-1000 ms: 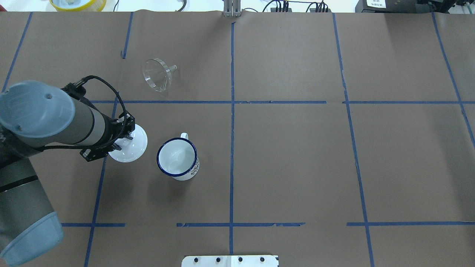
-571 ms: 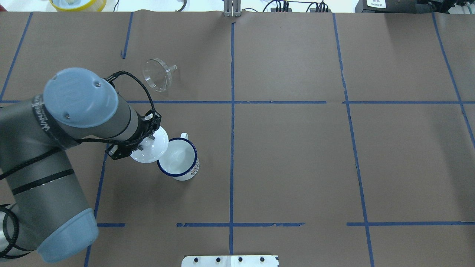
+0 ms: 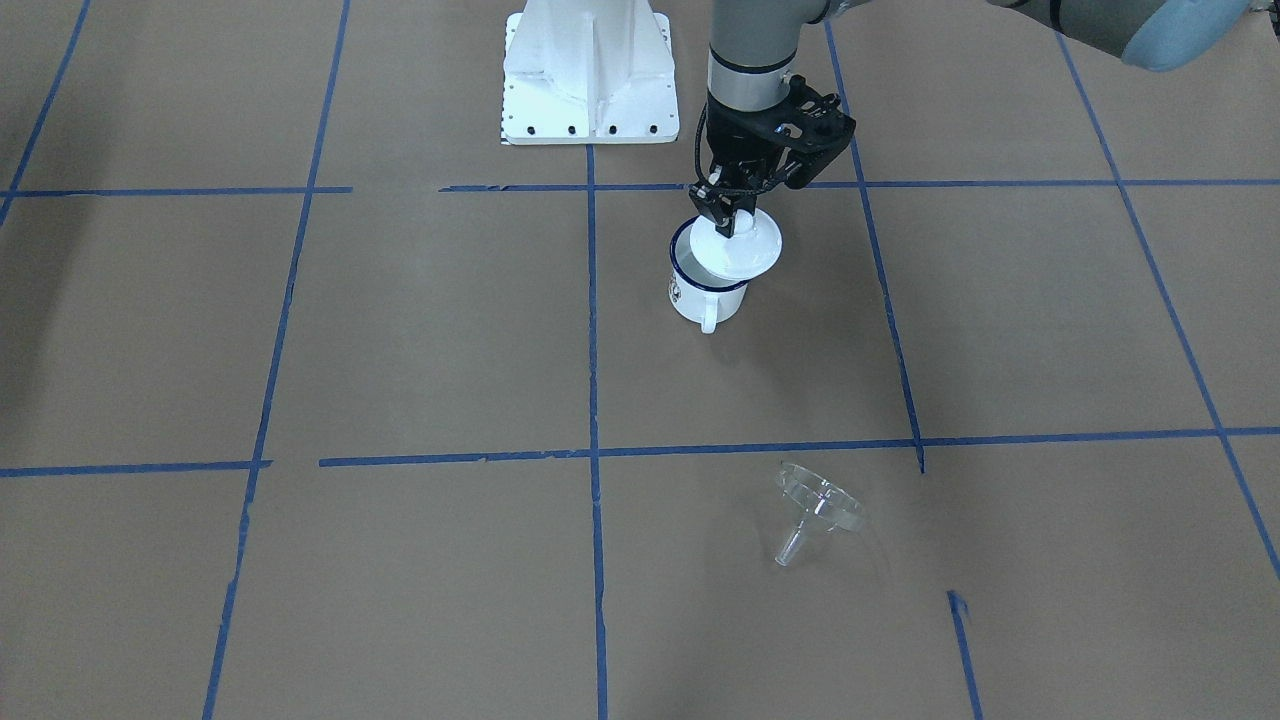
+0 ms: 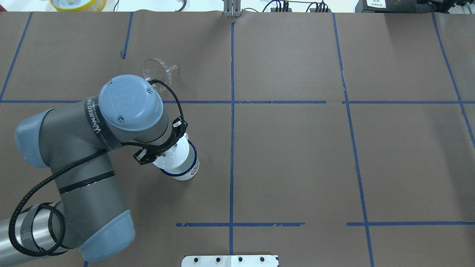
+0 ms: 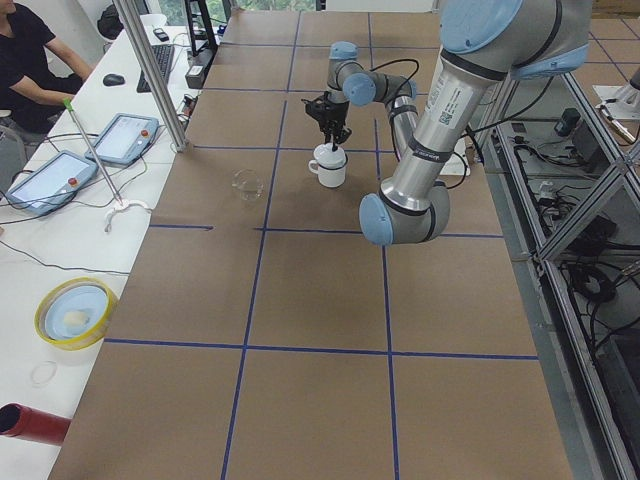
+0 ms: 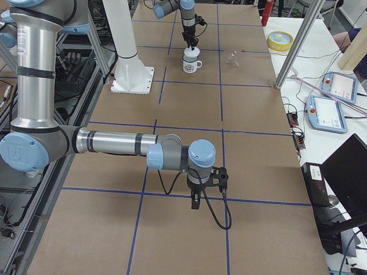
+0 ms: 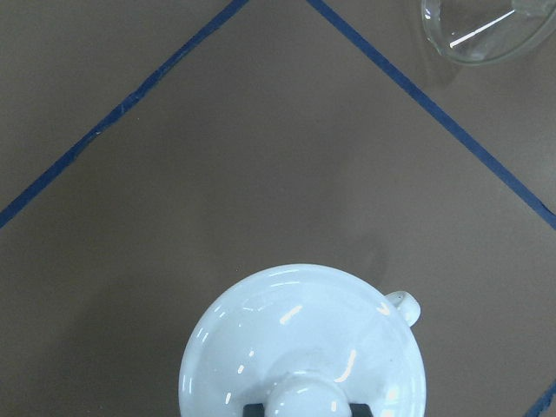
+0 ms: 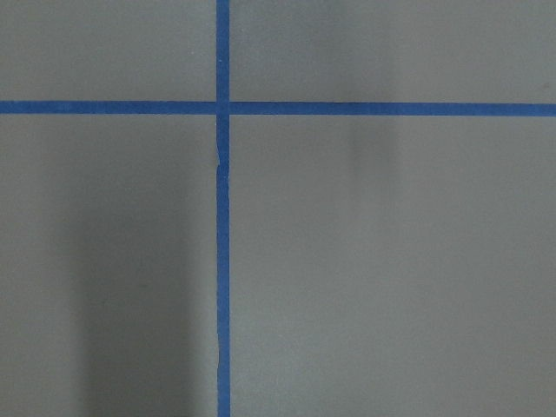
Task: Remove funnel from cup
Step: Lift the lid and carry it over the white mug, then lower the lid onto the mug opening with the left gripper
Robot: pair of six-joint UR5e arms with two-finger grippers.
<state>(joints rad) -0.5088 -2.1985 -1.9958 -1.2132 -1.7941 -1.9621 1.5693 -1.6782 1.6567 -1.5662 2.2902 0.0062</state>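
The clear funnel (image 3: 815,510) lies on its side on the table, apart from the cup; it also shows in the overhead view (image 4: 159,70), partly behind my left arm, and in the left wrist view (image 7: 486,30). The white cup (image 3: 705,292) with a dark blue rim stands upright (image 4: 187,171). My left gripper (image 3: 733,215) is shut on the knob of a white round lid (image 3: 742,248) and holds it over the cup's mouth (image 7: 304,347). I cannot tell if the lid touches the rim. My right gripper (image 6: 195,200) hangs far off over bare table; it is open.
The white robot base plate (image 3: 585,70) stands just behind the cup. A yellow bowl (image 4: 78,3) sits off the table's far left corner. Blue tape lines cross the brown table cover. An operator (image 5: 30,60) sits at the side bench.
My left arm has swung to the right with the lid, from beside the cup to over its mouth. The funnel and cup have not moved.
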